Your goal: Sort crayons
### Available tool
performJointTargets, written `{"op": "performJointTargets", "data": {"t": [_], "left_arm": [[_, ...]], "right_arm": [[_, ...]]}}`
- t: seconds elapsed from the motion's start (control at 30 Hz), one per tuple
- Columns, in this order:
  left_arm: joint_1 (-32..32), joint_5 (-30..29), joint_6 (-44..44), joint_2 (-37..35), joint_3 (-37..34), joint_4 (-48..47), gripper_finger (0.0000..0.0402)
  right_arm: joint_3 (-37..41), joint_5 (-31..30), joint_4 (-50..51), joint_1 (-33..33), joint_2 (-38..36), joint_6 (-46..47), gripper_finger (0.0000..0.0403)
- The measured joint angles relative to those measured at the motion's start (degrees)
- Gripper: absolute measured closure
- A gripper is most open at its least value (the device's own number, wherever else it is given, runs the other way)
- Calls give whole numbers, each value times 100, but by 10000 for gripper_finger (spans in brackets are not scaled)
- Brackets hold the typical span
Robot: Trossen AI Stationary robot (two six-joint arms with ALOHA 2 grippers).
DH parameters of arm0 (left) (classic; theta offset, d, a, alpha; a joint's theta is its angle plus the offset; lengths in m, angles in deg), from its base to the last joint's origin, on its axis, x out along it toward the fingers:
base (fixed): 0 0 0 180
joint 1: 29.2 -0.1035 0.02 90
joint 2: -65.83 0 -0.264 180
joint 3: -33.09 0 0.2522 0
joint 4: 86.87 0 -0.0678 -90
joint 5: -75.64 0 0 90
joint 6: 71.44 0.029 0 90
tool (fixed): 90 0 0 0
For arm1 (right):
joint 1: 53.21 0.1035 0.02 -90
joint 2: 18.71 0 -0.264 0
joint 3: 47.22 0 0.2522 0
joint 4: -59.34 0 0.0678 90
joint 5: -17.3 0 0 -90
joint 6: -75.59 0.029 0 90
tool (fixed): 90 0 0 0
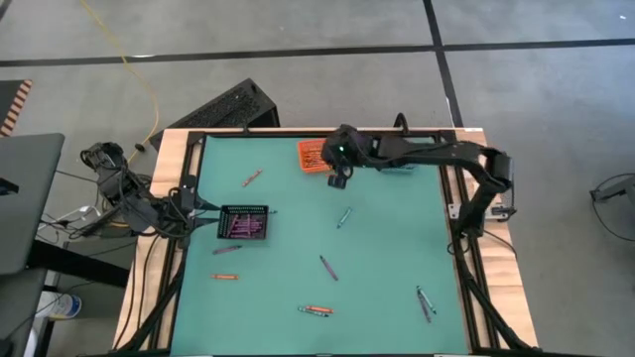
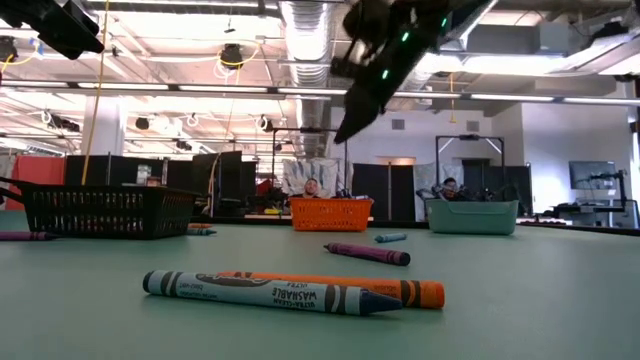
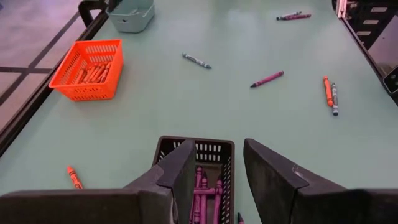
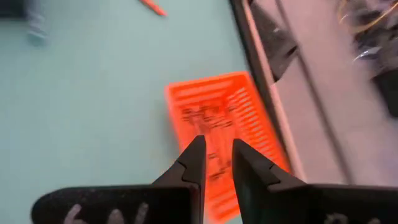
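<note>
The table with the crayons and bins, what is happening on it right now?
The right gripper hangs over the orange bin, fingers slightly apart, with nothing seen between them. The left gripper waits open above the black bin of purple crayons. Loose crayons lie on the green table.

The high camera looked straight down on the tabletop (image 1: 377, 248); the low one sat level with it (crayons close). Both wrist cameras shared the orange bin (image 3: 87, 68).
</note>
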Motion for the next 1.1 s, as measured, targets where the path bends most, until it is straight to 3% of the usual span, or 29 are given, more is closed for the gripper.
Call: {"op": "performJointTargets", "data": {"t": [0.23,0.4,0.77,0.97,1.1], "left_arm": [[-2,0,0,0,0,1,276],[0,0,0,0,0,1,276],[1,-2,2,0,0,9,276],[1,-566,-945,58,-1,802,276],[-2,-1066,-1480,96,0,1617,276]], "right_arm": [[-7,492,1520,1016,-521,2412,330],[7,499,2491,2361,-489,2935,330],[554,-1666,1724,5554,-483,4030,330],[766,-2713,1070,6581,-480,4472,330],[934,-3049,804,6889,-480,4436,330]]}}
